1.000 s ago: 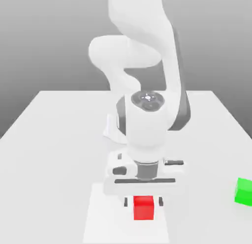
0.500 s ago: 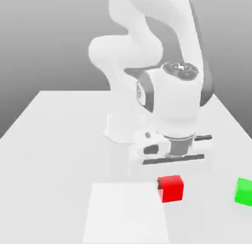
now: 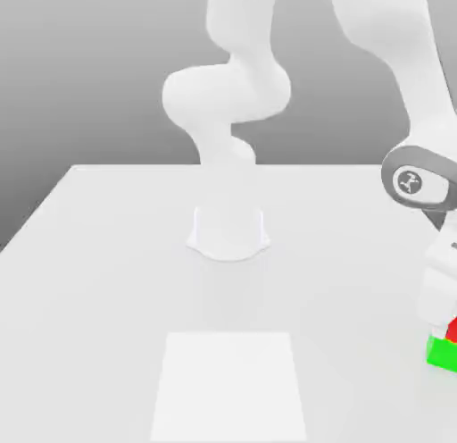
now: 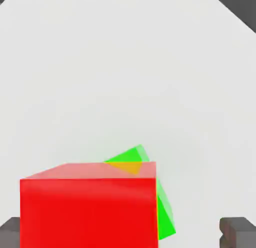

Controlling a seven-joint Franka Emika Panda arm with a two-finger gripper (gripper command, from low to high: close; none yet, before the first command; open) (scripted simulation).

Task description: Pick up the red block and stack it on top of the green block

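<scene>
Red block [image 4: 89,212], a small matte cube with unmarked faces, sits on top of the green block [image 4: 165,212], a matte cube of about the same size. In the hand view the red cube covers most of the green one, so that only a green corner and one green side face show past its edge; the two cubes are turned at different angles to each other. The exterior view places the pair at the lower right edge of the frame, where a sliver of the red cube [image 3: 452,329] rests directly on the green cube [image 3: 441,352], both partly cut off by the frame border.

The gripper [image 4: 125,232] stands wide: one dark grey fingertip [image 4: 234,231] shows at the lower right of the hand view, clearly apart from the red cube's side, and the other shows at the lower left corner, just beside the cube; whether that one touches it cannot be told. The white robot arm [image 3: 419,182] reaches down the right side of the exterior view to the stack, its base [image 3: 228,231] standing at the middle of the white desk [image 3: 107,280]. A paler square patch [image 3: 229,383] lies on the desk at the lower centre of the exterior view, well apart from the cubes.
</scene>
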